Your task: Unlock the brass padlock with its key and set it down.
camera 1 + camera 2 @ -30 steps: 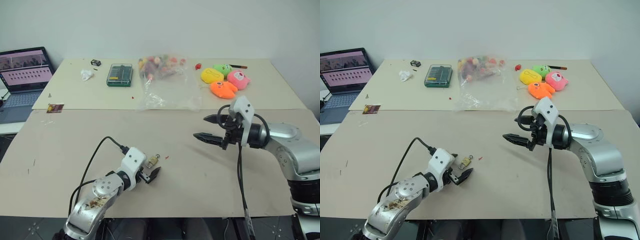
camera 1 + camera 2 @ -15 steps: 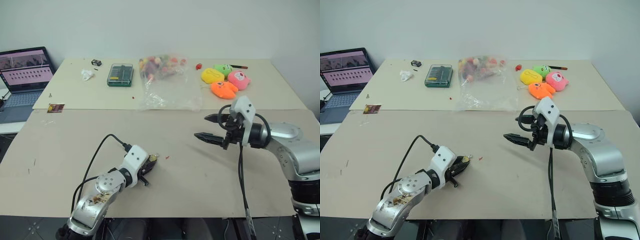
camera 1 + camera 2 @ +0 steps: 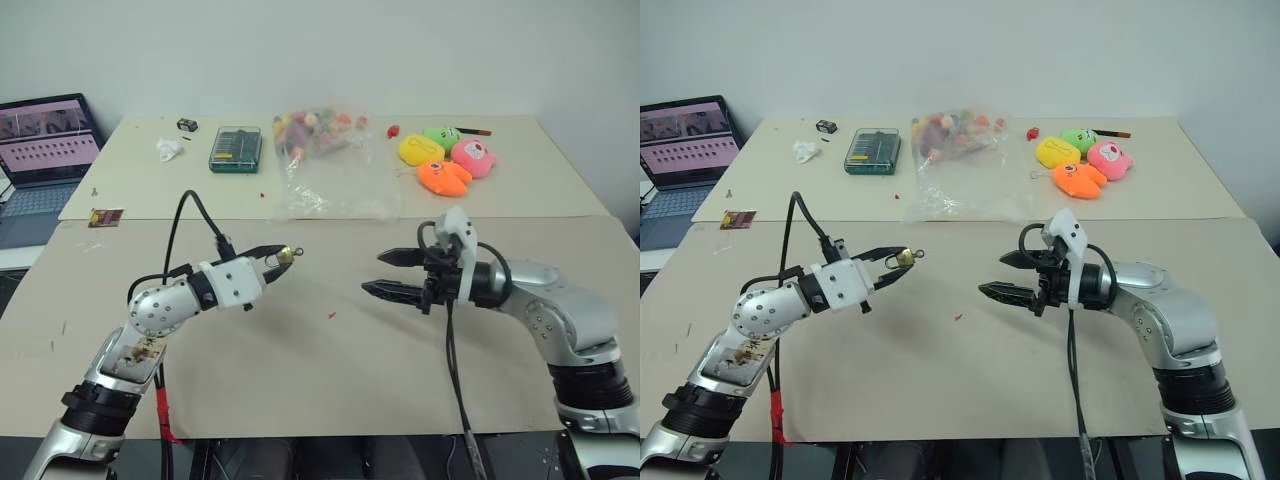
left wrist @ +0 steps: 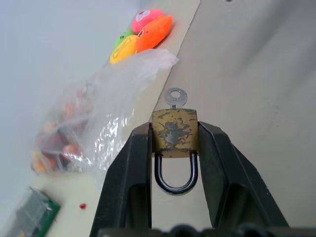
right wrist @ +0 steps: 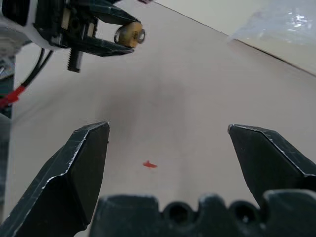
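My left gripper is shut on the brass padlock, holding it by the sides of its body in the air above the tan table. The silver shackle points back toward the wrist. The key sticks out of the lock's far end, toward my right gripper. That gripper stands open a short way to the right, at about the same height, pointing left at the padlock. Nothing is between its fingers.
A red speck lies on the table between the arms. On the far table are a clear bag of small items, plush toys, a green box and a crumpled white scrap. A laptop stands at far left.
My left gripper shut on the padlock lying on the table, lifted it and rolled so the key faces right. The right gripper drifted left, staying open.
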